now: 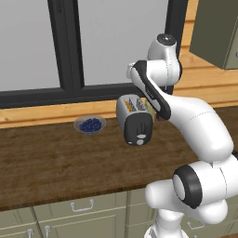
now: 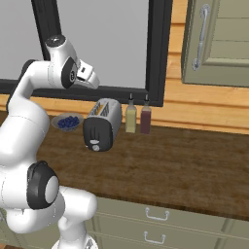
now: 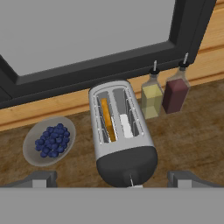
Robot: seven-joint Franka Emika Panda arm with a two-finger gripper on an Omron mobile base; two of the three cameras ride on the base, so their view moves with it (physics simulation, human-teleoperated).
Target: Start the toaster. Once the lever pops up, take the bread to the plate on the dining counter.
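The silver toaster [image 1: 135, 118] [image 2: 103, 124] [image 3: 122, 135] stands on the wood worktop below the window, its black end panel [image 1: 138, 131] facing the robot. A tan slice of bread [image 3: 106, 118] sits down in its left slot; the other slot shows a pale inside. A small pale knob [image 2: 96, 147] marks the panel, and I cannot pick out the dark lever against the black. My gripper [image 3: 113, 179] hovers above the toaster's near end, open, fingertips [image 3: 41, 178] wide apart with nothing between them. The plate and the dining counter are out of view.
A grey bowl of blueberries [image 1: 90, 124] [image 3: 49, 141] stands left of the toaster. A yellow bottle [image 2: 131, 118] [image 3: 152, 98] and a dark red bottle [image 2: 145, 118] [image 3: 176, 92] stand at its right by the wall. A wall cabinet [image 2: 219, 39] hangs upper right.
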